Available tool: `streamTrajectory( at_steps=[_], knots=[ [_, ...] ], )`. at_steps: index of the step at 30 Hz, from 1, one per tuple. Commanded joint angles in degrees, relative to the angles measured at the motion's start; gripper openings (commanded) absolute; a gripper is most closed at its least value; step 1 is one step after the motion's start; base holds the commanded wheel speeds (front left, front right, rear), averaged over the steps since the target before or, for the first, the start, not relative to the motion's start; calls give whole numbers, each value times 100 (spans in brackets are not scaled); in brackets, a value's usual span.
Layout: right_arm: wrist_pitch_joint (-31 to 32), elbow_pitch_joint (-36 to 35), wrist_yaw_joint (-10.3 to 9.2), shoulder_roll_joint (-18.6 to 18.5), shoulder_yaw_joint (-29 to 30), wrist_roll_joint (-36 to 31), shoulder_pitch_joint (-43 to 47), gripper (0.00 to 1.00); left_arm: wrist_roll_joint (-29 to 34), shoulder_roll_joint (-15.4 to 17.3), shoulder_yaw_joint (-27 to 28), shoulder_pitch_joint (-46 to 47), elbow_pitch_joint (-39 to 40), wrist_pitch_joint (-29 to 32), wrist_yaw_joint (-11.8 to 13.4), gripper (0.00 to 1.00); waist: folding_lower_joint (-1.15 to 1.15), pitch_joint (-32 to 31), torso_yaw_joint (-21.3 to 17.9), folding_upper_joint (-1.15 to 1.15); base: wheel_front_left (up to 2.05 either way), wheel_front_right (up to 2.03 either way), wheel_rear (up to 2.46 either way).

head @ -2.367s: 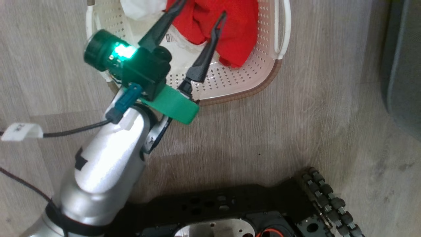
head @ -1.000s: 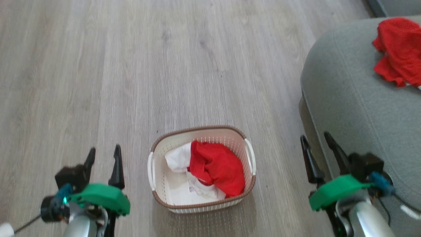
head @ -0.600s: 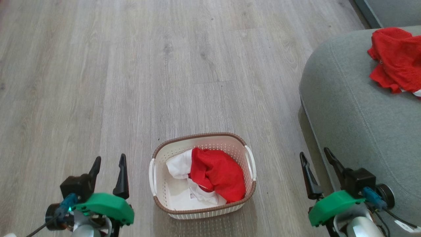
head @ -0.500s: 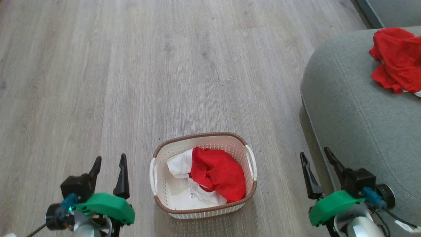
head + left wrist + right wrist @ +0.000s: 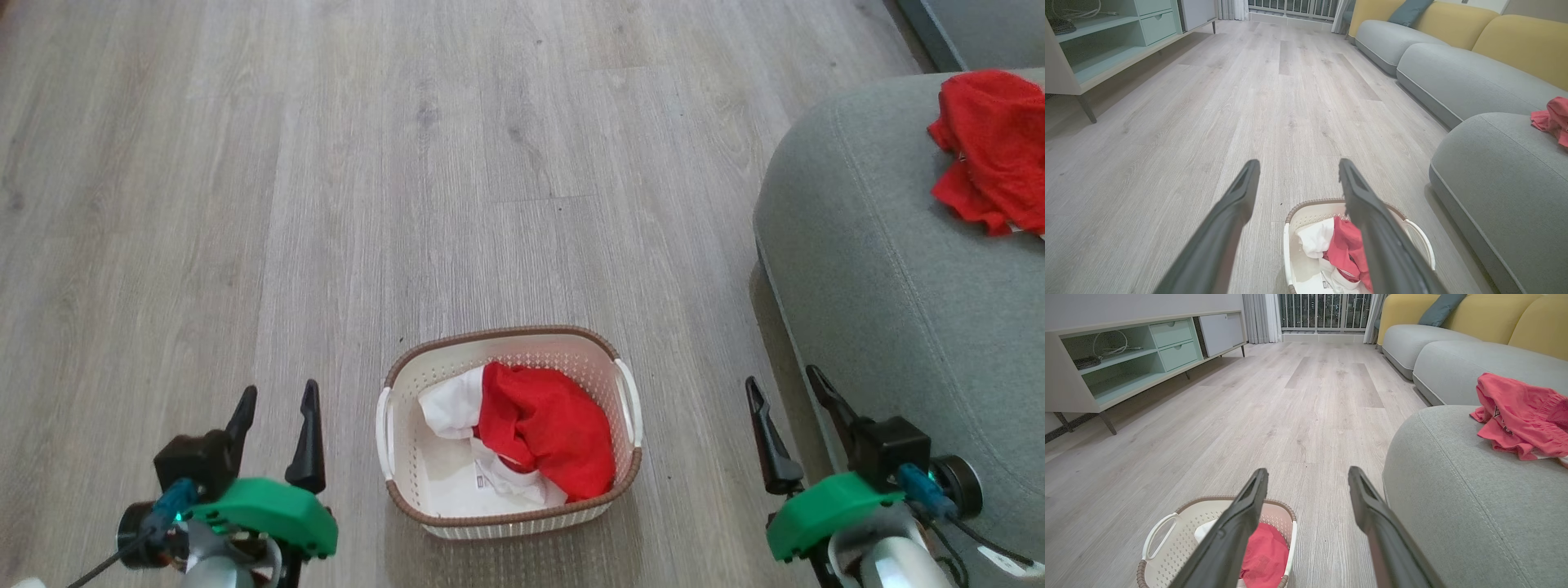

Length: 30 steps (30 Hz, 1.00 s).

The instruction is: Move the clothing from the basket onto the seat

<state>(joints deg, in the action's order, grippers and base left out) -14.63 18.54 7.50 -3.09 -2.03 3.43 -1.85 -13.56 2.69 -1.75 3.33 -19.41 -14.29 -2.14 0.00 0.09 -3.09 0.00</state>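
Red fabric of a crumpled garment (image 5: 547, 429) lies bunched against a white cloth (image 5: 451, 404) inside the cream perforated basket (image 5: 500, 333), which stands on the wood-look floor (image 5: 326, 204) at 6 o'clock in the head view. A second red garment (image 5: 992, 147) lies on the grey upholstered seat (image 5: 882, 269) at 2 o'clock, well apart from the basket. The left gripper (image 5: 279, 392) at 7 o'clock and the right gripper (image 5: 781, 380) at 5 o'clock flank the basket, both with fingers spread and holding nothing.
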Motion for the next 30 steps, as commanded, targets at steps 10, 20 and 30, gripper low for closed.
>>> streamTrajectory(
  at_steps=[10, 20, 30],
  knots=[
    [-37, -230, -1, 11, -106, -80, -277, 100, -105, 20, 138, 207, 247, -71, 96, 100, 0, 55, -61, 0, 0, 0, 0],
    [-37, -547, -1, 11, -69, -38, -885, 100, 43, 20, -113, 799, 224, -71, 20, 100, 0, 1021, -217, 0, 0, 0, 0],
    [-37, -1003, -1, 19, -6, 164, -1963, 100, 508, 19, -592, 1944, -323, -71, -5, 100, 0, 2542, -549, 0, 0, 0, 0]
  ],
)
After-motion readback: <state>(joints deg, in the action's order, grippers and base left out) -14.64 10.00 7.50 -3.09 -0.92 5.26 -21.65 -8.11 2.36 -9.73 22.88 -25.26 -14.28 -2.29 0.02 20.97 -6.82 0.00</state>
